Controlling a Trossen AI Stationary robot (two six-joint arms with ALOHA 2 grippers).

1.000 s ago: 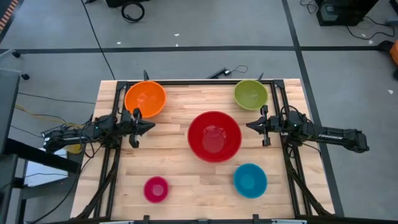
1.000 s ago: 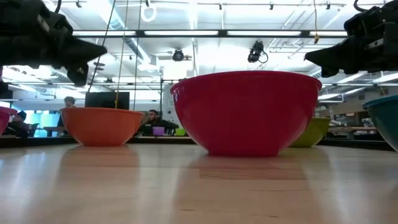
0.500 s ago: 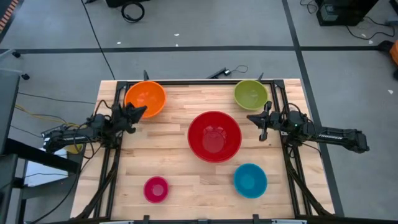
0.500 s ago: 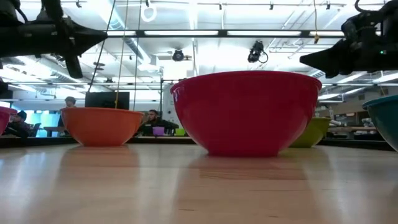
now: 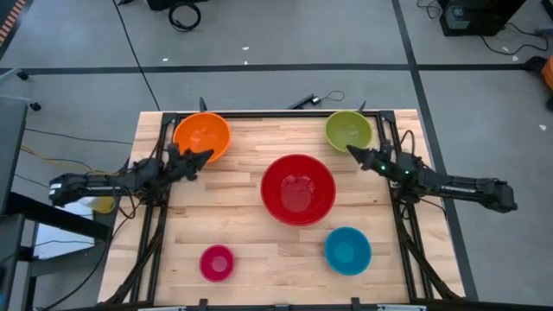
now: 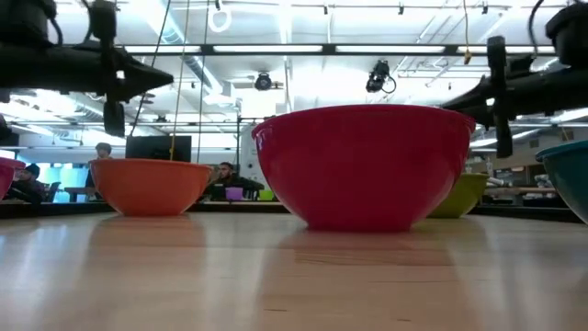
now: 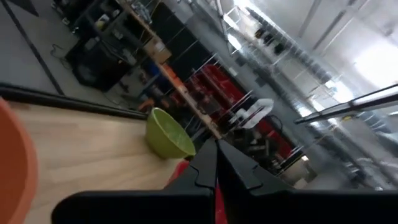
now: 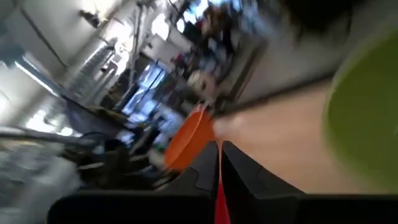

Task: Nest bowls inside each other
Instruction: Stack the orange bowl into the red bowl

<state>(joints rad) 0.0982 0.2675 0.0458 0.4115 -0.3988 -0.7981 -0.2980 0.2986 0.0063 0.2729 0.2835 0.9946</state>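
Five bowls stand on their bases on the wooden table: a large red bowl (image 5: 298, 188) in the middle, an orange bowl (image 5: 201, 136) at the far left, a lime green bowl (image 5: 348, 130) at the far right, a blue bowl (image 5: 347, 250) at the near right and a small pink bowl (image 5: 216, 263) at the near left. My left gripper (image 5: 206, 156) is shut and empty, level in the air by the orange bowl's near rim. My right gripper (image 5: 351, 149) is shut and empty, in the air by the green bowl's near rim. In the low view both grippers hang higher than the bowls' rims.
Black frame rails run along the table's left side (image 5: 154, 225) and right side (image 5: 406, 225). Bare wood lies between the bowls. The low view looks past the red bowl (image 6: 363, 165) into the room, where people sit at desks far behind the table.
Both grippers have rolled about their own axes and swung toward the table's far edge, the left toward the orange bowl and the right toward the green bowl. Both have stayed shut. No bowl has moved.
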